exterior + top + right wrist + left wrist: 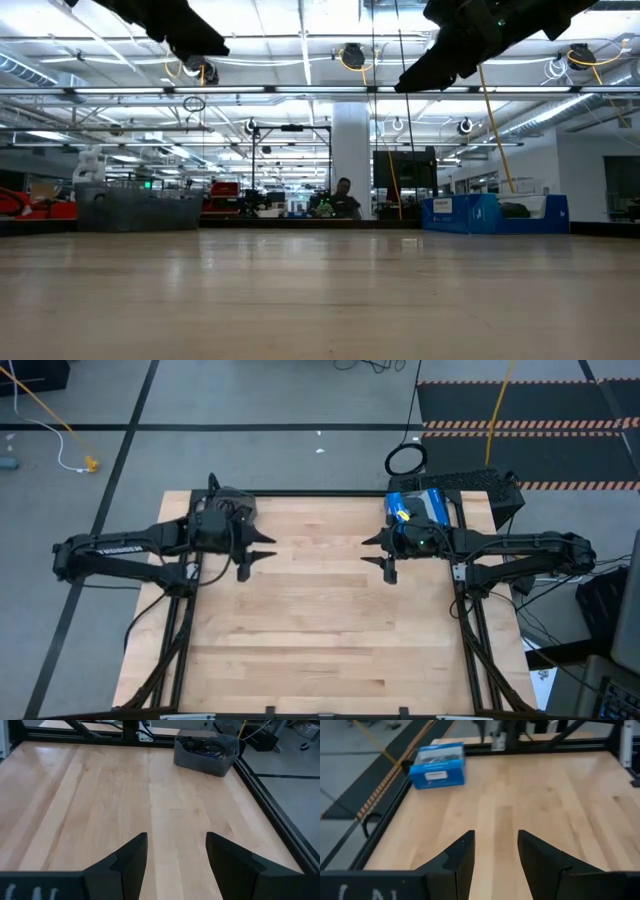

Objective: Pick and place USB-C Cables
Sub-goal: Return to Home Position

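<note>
**Both grippers spread above the counter; cables in the bin**

Left gripper (262,552): just left of frame centre in the high view, fingers spread, raised off the wooden counter (320,640). Right gripper (376,553): facing it just right of centre, also spread. USB-C cables (201,745): dark coils lying inside the grey bin (205,764). The bin sits at the counter's upper-left corner in the high view, partly under the left arm. Blue box (420,506): upper right of the counter.
</note>
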